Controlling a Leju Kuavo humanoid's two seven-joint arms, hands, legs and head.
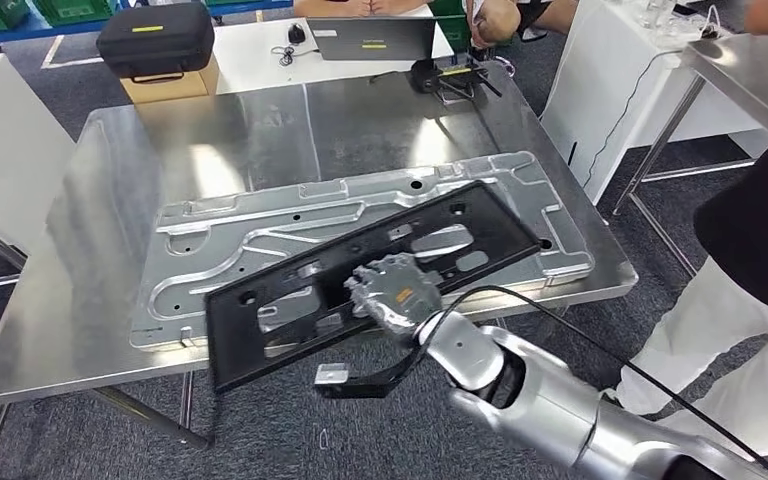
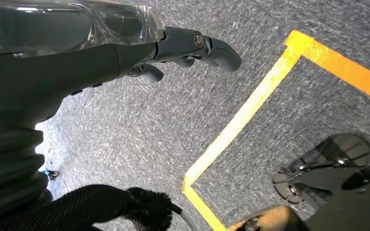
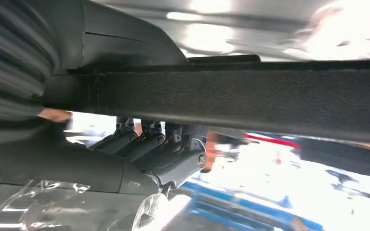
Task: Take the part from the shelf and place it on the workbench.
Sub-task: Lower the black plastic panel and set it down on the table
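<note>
The part is a flat black frame (image 1: 232, 345) with several cut-outs. It is held slanted in the air above a silver stamped panel (image 1: 260, 215) on the steel workbench (image 1: 110, 200), and its near left corner juts past the bench's front edge. My right hand (image 1: 395, 295) grips the frame at its near long edge. In the right wrist view the frame's edge (image 3: 245, 96) crosses the picture, and the hand's fingers (image 3: 159, 149) curl around it from below. My left hand (image 2: 173, 48) hangs over grey carpet, its fingers loose, holding nothing.
A person in white trousers (image 1: 720, 340) stands close at the right of the bench. Behind the bench are a laptop (image 1: 370, 38) and a black case (image 1: 155, 40) on a box. A small black tool (image 1: 450, 78) lies at the far edge. Yellow tape (image 2: 241, 120) marks the floor.
</note>
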